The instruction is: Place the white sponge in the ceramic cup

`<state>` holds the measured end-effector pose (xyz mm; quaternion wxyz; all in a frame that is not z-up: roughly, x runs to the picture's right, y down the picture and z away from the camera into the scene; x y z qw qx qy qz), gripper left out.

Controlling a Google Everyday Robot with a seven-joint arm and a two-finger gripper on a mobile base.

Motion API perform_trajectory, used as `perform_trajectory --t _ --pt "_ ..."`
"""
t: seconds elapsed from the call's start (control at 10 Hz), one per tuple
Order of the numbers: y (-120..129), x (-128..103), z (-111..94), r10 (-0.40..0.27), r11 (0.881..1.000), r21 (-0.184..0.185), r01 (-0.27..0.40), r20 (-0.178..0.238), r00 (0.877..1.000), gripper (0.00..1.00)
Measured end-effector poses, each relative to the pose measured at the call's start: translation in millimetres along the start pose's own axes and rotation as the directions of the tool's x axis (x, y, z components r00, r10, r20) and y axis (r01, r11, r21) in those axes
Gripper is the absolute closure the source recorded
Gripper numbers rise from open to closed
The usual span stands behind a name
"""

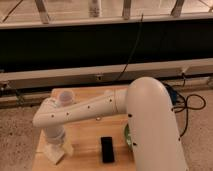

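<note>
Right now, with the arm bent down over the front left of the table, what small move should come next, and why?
Probably a short straight drop to grasp. The gripper sits low at the wooden table's front-left corner, right at the white sponge, which lies flat on the wood. The ceramic cup stands behind the arm near the far edge, so grasping should come before any carry. The black phone lies apart to the right.

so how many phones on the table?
1: black phone lies near the table front edge, right of the gripper. The arm may hide others.
</note>
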<state>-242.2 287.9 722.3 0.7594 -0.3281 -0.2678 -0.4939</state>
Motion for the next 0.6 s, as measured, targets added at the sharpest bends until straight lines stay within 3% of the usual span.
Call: perform_trajectory --t 0.1,0.2,0.6 --pt "-2.1 -4.1 2.4 -0.004 0.999 0.043 0.003 0.016 1.0 0.2" --pt "-5.1 -7.2 4.5 -0.013 0.998 0.063 0.011 0.022 1.0 0.2" --pt "-15.6 -10.6 26.1 -0.067 0.992 0.104 0.065 0.019 0.998 0.2"
